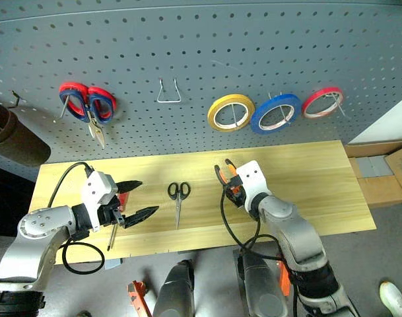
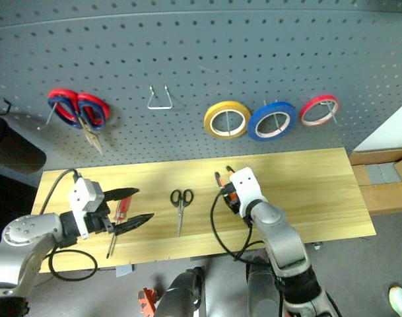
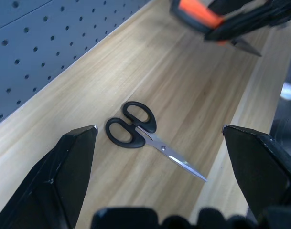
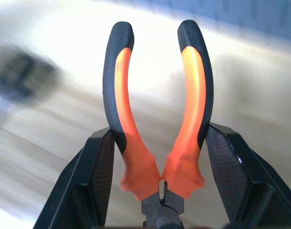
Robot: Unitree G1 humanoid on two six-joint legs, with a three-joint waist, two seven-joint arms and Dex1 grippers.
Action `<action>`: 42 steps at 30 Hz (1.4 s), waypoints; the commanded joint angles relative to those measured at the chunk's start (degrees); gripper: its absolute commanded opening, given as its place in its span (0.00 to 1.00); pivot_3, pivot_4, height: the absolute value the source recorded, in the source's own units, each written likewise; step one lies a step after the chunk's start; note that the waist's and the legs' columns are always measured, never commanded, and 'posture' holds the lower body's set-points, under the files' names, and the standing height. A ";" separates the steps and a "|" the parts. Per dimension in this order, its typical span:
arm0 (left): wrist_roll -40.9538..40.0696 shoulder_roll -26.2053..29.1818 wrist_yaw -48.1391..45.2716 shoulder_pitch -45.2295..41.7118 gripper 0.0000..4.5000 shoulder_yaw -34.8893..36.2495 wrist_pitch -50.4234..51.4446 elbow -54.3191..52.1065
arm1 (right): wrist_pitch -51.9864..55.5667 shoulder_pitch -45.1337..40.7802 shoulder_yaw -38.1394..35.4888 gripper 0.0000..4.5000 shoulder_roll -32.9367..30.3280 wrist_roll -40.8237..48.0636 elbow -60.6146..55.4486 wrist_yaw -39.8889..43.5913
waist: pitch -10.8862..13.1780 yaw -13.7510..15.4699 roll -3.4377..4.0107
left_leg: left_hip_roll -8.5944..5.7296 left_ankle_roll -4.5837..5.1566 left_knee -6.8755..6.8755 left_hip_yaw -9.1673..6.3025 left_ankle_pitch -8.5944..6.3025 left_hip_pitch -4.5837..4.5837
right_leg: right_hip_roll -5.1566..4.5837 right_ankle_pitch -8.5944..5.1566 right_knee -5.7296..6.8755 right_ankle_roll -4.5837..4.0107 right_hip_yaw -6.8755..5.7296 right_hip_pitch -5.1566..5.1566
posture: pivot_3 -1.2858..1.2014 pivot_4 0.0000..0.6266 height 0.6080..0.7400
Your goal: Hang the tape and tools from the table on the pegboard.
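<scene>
**Pliers held in the right claw, handles toward the pegboard**

The orange-and-black-handled pliers (image 4: 157, 119) are clamped in the right claw (image 1: 232, 182), above the middle of the light yellowish wooden plank table (image 1: 319, 172). The two black fingers press on the outer sides of the handles low down, near the pivot. The handles run on past the fingertips, spread in a narrow V, and the metal head points back toward the wrist. The long axis of the tool therefore lies along the claw, with the free handle ends leading, up and toward the large dark grey perforated pegboard (image 1: 201, 59).

The coming move appears to be the hang. The open gap between the handles faces the board, so a hook could pass between them. The nearest free hook is the bent wire hook (image 1: 168, 92), which lies up and to the left of the claw. The right arm is the nearer arm to it.

The left claw (image 1: 136, 199) stands wide apart and holds nothing. It hovers over the left part of the table, pointing toward the small black-handled scissors (image 1: 178, 196), which lie flat between the two claws with blades toward the near edge. The slim screwdriver with a translucent red handle (image 2: 119, 216) lies under the left claw. The flat blue ring of tape (image 1: 275, 113) already hangs on the board.
</scene>
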 commanded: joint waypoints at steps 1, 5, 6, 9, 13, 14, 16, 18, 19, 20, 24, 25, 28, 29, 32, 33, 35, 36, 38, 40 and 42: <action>-4.26 -0.66 1.58 1.62 1.00 3.90 3.10 -4.60 | 1.93 2.81 3.98 0.54 1.33 1.97 -11.93 -0.51 | 0.00 0.28 0.00 | -0.01 0.00 0.00 -0.02 0.00 -0.01 | 0.00 0.00 -0.02 0.00 0.00 0.00 | 0.51 0.59 1.00; -5.55 -1.42 1.94 3.83 1.00 6.09 3.16 -6.49 | 1.64 2.81 6.89 0.54 2.42 2.12 -18.96 -1.98 | 0.00 0.52 0.00 | -0.01 0.00 0.04 -0.03 0.00 0.00 | 0.00 0.00 0.00 0.00 0.02 0.00 | 0.51 0.59 1.00; -5.76 -1.60 1.79 4.31 1.00 6.55 2.71 -6.69 | 1.27 2.32 7.11 0.54 3.03 2.27 -19.90 -2.44 | 0.00 0.64 0.00 | -0.01 0.00 0.05 -0.06 0.00 0.00 | 0.00 0.00 0.00 0.00 0.01 0.00 | 0.51 0.59 1.00; -6.50 -2.38 1.11 5.13 1.00 8.04 0.79 -6.63 | 0.25 -1.51 6.21 0.54 4.58 2.34 -20.13 -3.51 | 0.00 1.03 0.00 | 0.00 -0.01 0.05 -0.10 0.00 0.02 | 0.01 0.00 0.02 0.00 -0.01 0.00 | 0.51 0.59 1.00; -7.78 -3.12 1.02 5.09 1.00 9.15 0.85 -6.29 | -3.02 -8.13 2.92 0.54 5.42 2.78 -15.41 -3.77 | 0.00 1.38 0.00 | 0.00 -0.01 0.08 -0.10 0.00 0.02 | 0.01 0.01 0.01 -0.02 -0.06 0.00 | 0.51 0.58 1.00; -9.08 -3.65 1.57 4.89 1.00 10.05 1.40 -6.37 | -4.81 -10.64 1.85 0.54 5.79 2.96 -12.96 -3.63 | 0.00 1.38 0.00 | -0.01 -0.01 0.08 -0.10 0.00 0.02 | 0.00 0.01 0.01 -0.02 -0.06 0.01 | 0.51 0.58 1.00; -10.55 -4.24 2.26 4.66 1.00 11.08 1.96 -6.50 | -6.94 -13.16 0.83 0.54 6.12 3.25 -10.23 -3.48 | 0.00 1.38 0.00 | -0.01 -0.02 0.08 -0.09 0.00 0.01 | 0.00 0.02 -0.01 -0.02 -0.06 0.01 | 0.51 0.58 1.00; -12.00 -4.27 2.74 4.76 1.00 12.08 3.10 -7.01 | -10.10 -17.18 -0.17 0.54 7.01 3.25 -6.38 -3.59 | 0.00 1.34 0.00 | 0.00 -0.02 0.08 -0.09 0.00 0.00 | 0.00 0.02 -0.03 -0.03 -0.08 0.01 | 0.52 0.57 1.00; -12.47 -4.36 3.09 4.81 1.00 12.57 3.38 -7.28 | -11.87 -19.43 -0.67 0.54 7.61 3.21 -4.32 -3.69 | 0.00 1.22 0.00 | 0.00 -0.03 0.07 -0.09 0.00 0.00 | 0.00 0.02 -0.04 -0.03 -0.10 0.00 | 0.52 0.57 1.00; -13.00 -4.36 3.33 4.96 1.00 13.09 3.66 -7.58 | -13.71 -21.69 -1.19 0.54 8.22 3.13 -2.34 -3.80 | 0.00 1.14 0.00 | 0.00 -0.03 0.07 -0.07 0.00 -0.01 | 0.00 0.02 -0.04 -0.03 -0.08 -0.03 | 0.52 0.57 1.00; -13.33 -3.93 2.89 5.64 1.00 13.51 3.57 -8.16 | -18.27 -26.64 -2.23 0.54 9.70 2.94 2.47 -4.09 | 0.00 1.17 0.00 | 0.02 -0.04 0.04 -0.07 -0.01 -0.02 | -0.01 0.02 -0.02 -0.04 -0.10 -0.13 | 0.52 0.56 1.00; -13.24 -3.82 2.64 5.88 1.00 13.45 3.41 -8.28 | -19.37 -27.99 -2.43 0.54 10.21 2.88 3.61 -4.20 | 0.00 1.12 0.00 | 0.02 -0.04 0.02 -0.06 -0.01 -0.03 | -0.01 0.02 -0.04 -0.04 -0.11 -0.13 | 0.52 0.56 1.00; -13.39 -4.29 2.93 6.09 1.00 13.36 3.29 -8.42 | -21.88 -31.58 -2.88 0.54 11.85 2.82 6.07 -4.74 | 0.00 1.14 0.00 | 0.01 -0.06 0.03 -0.05 -0.02 -0.06 | -0.06 0.02 -0.06 -0.04 -0.09 -0.18 | 0.52 0.56 1.00; -13.21 -4.36 3.01 6.11 1.00 13.17 3.16 -8.44 | -22.44 -32.35 -2.98 0.54 12.38 2.88 6.63 -4.91 | 0.00 1.16 0.00 | 0.01 -0.06 0.03 -0.05 -0.01 -0.08 | -0.06 0.03 -0.06 -0.04 -0.11 -0.20 | 0.52 0.56 1.00; -12.59 -4.97 2.79 6.48 1.00 12.73 1.97 -8.34 | -24.23 -34.51 -3.10 0.54 14.09 3.25 8.34 -5.82 | 0.00 1.17 0.00 | 0.01 -0.07 0.04 -0.06 -0.01 -0.12 | -0.07 0.03 -0.06 -0.04 -0.14 -0.21 | 0.52 0.56 1.00; -12.64 -5.35 3.05 6.45 1.00 12.81 1.76 -8.08 | -25.28 -35.50 -3.10 0.54 14.61 3.30 9.31 -6.11 | 0.00 1.16 0.00 | 0.01 -0.07 0.04 -0.05 -0.01 -0.13 | -0.07 0.03 -0.06 -0.04 -0.14 -0.22 | 0.52 0.56 1.00; -12.58 -5.69 3.10 6.26 1.00 12.81 1.34 -7.59 | -27.14 -37.09 -3.20 0.54 15.24 3.55 11.21 -6.47 | 0.00 1.09 0.00 | 0.00 -0.07 0.04 -0.02 -0.01 -0.14 | -0.09 0.03 -0.05 -0.05 -0.12 -0.25 | 0.52 0.56 1.00; -12.55 -5.77 3.08 6.05 1.00 12.78 1.22 -7.41 | -28.25 -38.06 -3.36 0.54 15.40 3.72 12.43 -6.61 | 0.00 1.07 0.00 | 0.00 -0.07 0.05 -0.01 -0.01 -0.15 | -0.09 0.03 -0.03 -0.05 -0.13 -0.27 | 0.52 0.56 1.00; -12.40 -5.86 2.93 5.63 1.00 12.62 0.80 -7.10 | -30.27 -39.91 -3.76 0.54 15.48 4.12 14.84 -6.79 | 0.00 1.05 0.00 | 0.01 -0.07 0.05 0.05 -0.01 -0.19 | -0.09 0.04 0.06 -0.06 -0.12 -0.42 | 0.52 0.56 1.00; -12.43 -6.14 2.82 5.26 1.00 12.39 0.41 -6.96 | -32.42 -41.93 -4.26 0.54 15.47 4.59 17.47 -6.79 | 0.00 0.96 0.00 | 0.02 -0.07 0.07 0.12 -0.01 -0.25 | -0.09 0.05 0.11 -0.08 -0.13 -0.55 | 0.52 0.55 1.00; -12.87 -6.35 2.77 4.82 1.00 12.18 0.52 -7.14 | -34.69 -43.83 -4.78 0.54 15.41 5.19 20.64 -6.76 | 0.00 0.89 -0.01 | 0.04 -0.08 0.07 0.25 -0.01 -0.28 | -0.11 0.07 0.13 -0.13 -0.11 -0.64 | 0.52 0.56 1.00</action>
